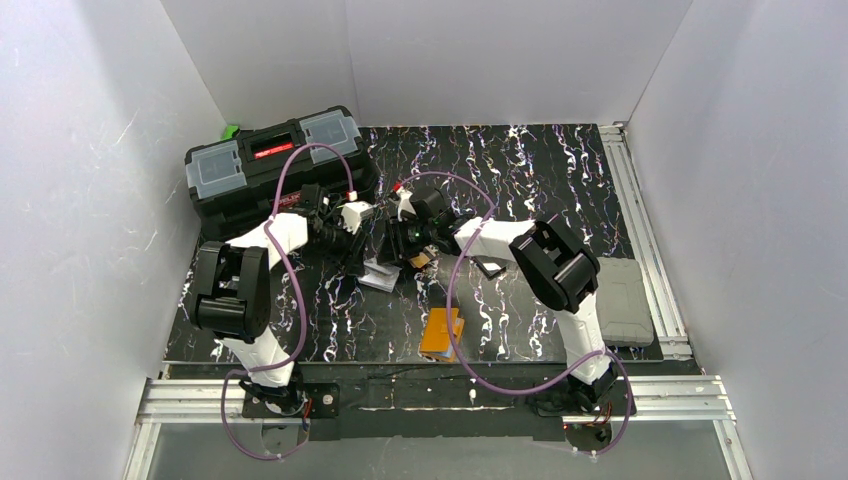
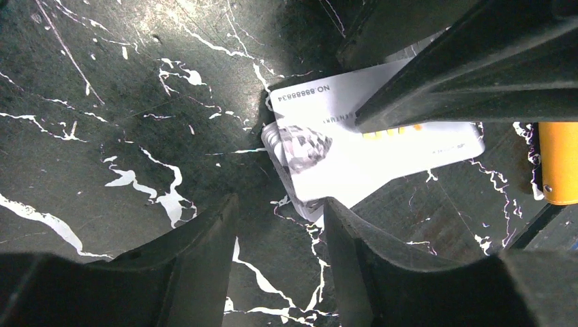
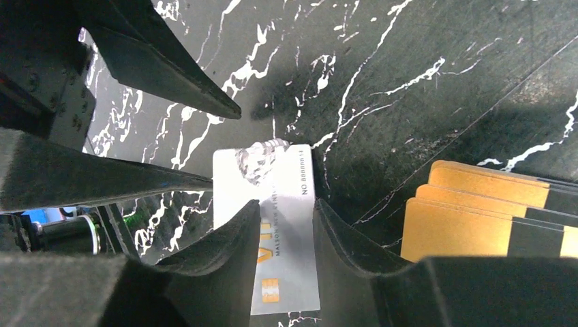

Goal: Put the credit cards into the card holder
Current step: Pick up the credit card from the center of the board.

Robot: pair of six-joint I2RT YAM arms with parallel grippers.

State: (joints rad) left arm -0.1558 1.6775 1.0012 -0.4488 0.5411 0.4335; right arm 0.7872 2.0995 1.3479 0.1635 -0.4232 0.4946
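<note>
Black white-veined marble counter (image 1: 560,190) carries a stack of pale white printed cards (image 3: 272,180) at its middle. The right hand (image 3: 286,204) straddles the top one, fingers apart. The left hand (image 2: 279,204) is open and empty just beside. Orange dark-striped cards (image 3: 477,211) lie near. The orange folding card holder (image 1: 441,333) lies well apart toward the front edge, its contents unclear.

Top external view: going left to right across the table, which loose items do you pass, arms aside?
In order: black toolbox → white cards → orange card holder → grey pad.
</note>
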